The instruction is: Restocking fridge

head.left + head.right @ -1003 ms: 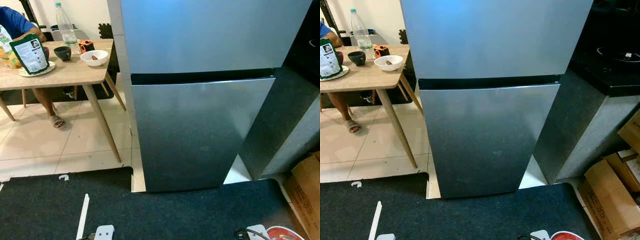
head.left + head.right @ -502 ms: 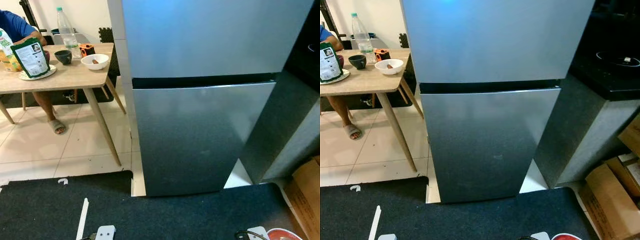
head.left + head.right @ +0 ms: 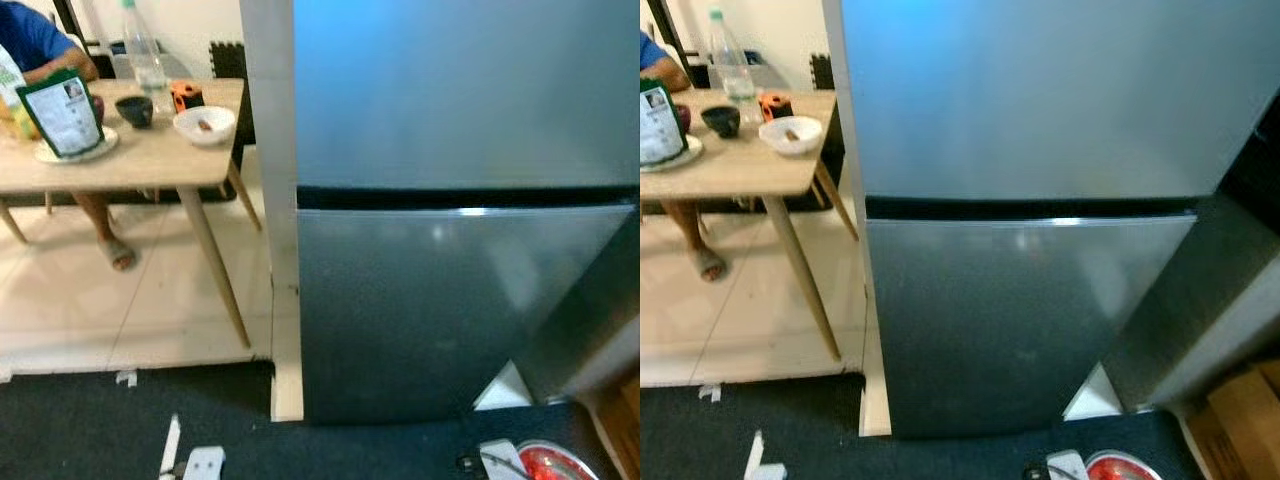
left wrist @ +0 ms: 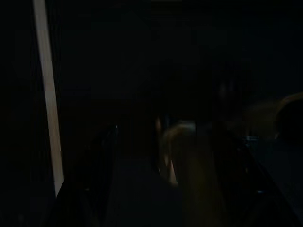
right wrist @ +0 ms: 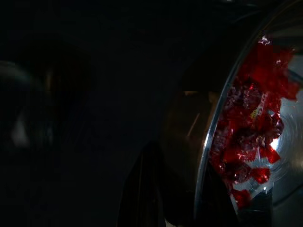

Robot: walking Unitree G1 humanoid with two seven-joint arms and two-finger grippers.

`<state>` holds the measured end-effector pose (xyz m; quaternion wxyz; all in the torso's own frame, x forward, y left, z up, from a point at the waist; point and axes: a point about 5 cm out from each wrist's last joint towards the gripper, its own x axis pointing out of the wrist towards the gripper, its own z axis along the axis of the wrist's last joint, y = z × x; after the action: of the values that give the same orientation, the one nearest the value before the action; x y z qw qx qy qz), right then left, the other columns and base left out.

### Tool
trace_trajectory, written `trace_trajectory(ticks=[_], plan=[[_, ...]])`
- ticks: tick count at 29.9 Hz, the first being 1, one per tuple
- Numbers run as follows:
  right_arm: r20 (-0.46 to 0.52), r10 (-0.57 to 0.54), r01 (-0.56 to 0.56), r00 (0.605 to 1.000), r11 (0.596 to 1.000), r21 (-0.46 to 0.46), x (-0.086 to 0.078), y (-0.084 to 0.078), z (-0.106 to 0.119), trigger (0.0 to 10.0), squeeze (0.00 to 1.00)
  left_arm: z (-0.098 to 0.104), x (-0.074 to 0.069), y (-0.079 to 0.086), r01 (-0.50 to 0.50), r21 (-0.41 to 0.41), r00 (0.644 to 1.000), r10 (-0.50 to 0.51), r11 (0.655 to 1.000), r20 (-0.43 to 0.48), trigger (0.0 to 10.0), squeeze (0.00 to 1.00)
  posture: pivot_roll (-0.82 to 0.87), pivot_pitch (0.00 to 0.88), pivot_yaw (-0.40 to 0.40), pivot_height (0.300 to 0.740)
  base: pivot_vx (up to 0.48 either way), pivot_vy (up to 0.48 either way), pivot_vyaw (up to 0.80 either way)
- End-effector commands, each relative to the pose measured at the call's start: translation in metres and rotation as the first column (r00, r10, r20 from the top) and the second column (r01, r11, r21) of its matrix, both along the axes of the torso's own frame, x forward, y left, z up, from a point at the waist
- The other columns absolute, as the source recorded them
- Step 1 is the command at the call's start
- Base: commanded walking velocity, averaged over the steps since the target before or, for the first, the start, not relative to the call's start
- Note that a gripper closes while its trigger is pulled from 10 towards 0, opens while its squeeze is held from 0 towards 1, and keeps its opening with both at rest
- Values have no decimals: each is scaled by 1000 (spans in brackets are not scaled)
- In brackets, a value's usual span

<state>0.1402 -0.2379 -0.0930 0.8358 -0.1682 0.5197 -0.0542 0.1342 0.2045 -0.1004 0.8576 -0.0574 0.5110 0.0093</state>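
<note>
Fridge (image 3: 460,200) doors closed, bowl (image 5: 246,142) holding red wrappers

No readable text; green pouch (image 3: 62,112) on table (image 3: 150,165) bears print (too blurred).

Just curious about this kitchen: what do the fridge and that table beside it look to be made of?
The fridge looks like brushed metal or metal-look coating: grey, smooth, with soft blurry reflections. The table looks like pale wood or wood laminate, matte, on slanted wooden legs.
</note>
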Motion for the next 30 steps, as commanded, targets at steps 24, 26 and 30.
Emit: trace_trajectory(ticks=[24, 26, 30], plan=[[2, 0, 0, 1000, 1000, -18, 1, -4, 2, 10000, 0, 1, 2, 3, -29, 11, 999, 29, 1000, 25, 10000, 0, -39, 2, -23, 740, 0, -134, 0], [0, 1, -1, 1000, 1000, -19, 1, -4, 1, 10000, 0, 6, 10, 9, -82, 13, 994, 80, 997, 74, 10000, 0, -41, 0, -22, 740, 0, 0, 0], [-1, 2, -2, 1000, 1000, -19, 0, -5, 1, 10000, 0, 20, 34, 26, -214, -65, 955, 223, 975, 194, 10000, 1000, -41, 0, -22, 740, 0, 0, 0]])
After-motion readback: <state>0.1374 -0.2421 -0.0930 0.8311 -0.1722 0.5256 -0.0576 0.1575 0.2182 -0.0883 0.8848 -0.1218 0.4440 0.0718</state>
